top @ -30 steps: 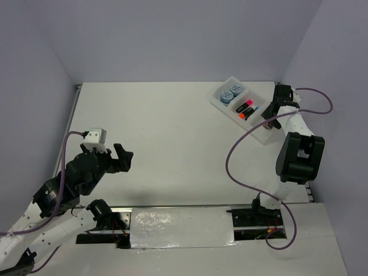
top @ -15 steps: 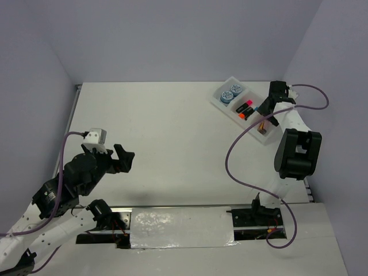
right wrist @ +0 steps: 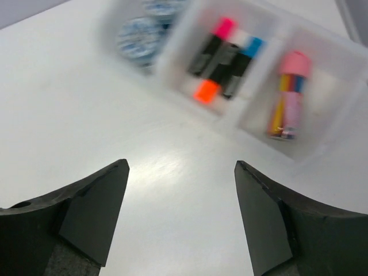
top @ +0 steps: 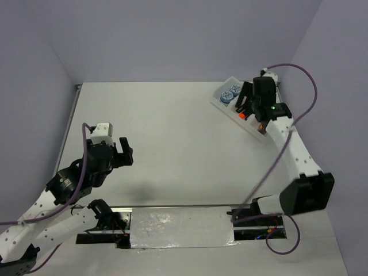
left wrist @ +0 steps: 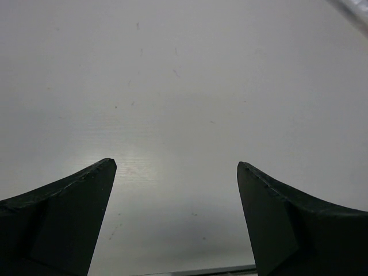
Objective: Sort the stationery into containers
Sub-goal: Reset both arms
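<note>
The white three-compartment tray [top: 225, 102] lies at the far right of the table. In the right wrist view the tray [right wrist: 330, 144] holds two blue patterned rolls [right wrist: 141, 34] in one compartment. The middle one holds black markers [right wrist: 221, 57] with pink, orange and blue caps. The third holds the pink-capped brownish tube [right wrist: 290, 95]. My right gripper [top: 244, 102] hovers over the tray's near side, open and empty [right wrist: 181, 167]. The blue rolls [top: 230, 93] also show from above. My left gripper [top: 126, 152] is open and empty above bare table at the left [left wrist: 175, 164].
Grey walls close in the table at the left, back and right. The right arm's purple cable [top: 299, 92] loops above the tray's right side. A shiny strip [top: 181, 227] runs between the arm bases at the near edge.
My right gripper has swung from the tray's right side to above the tray, stretching the arm out. The left gripper has shifted slightly and stays open.
</note>
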You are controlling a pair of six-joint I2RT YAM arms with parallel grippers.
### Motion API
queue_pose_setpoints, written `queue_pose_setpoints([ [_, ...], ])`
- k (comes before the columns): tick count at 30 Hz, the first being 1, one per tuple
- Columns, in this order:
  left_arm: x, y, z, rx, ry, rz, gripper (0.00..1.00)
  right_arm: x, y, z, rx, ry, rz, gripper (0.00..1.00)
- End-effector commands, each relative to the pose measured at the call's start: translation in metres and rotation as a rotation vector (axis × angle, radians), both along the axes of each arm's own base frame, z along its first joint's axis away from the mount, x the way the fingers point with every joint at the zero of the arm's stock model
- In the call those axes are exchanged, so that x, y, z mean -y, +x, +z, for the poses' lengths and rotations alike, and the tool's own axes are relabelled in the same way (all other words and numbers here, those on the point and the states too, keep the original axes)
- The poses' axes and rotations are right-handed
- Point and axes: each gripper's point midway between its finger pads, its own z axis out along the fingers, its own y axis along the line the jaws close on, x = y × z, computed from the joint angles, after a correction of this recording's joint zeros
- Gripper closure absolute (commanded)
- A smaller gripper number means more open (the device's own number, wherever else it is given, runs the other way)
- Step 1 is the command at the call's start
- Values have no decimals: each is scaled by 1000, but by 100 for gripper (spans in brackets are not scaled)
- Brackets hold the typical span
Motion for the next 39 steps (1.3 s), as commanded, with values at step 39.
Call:
queue_pose_setpoints([
  [39,-115,-51,68,93,41,371,1,-28,-293,123,458,7,438,0],
])
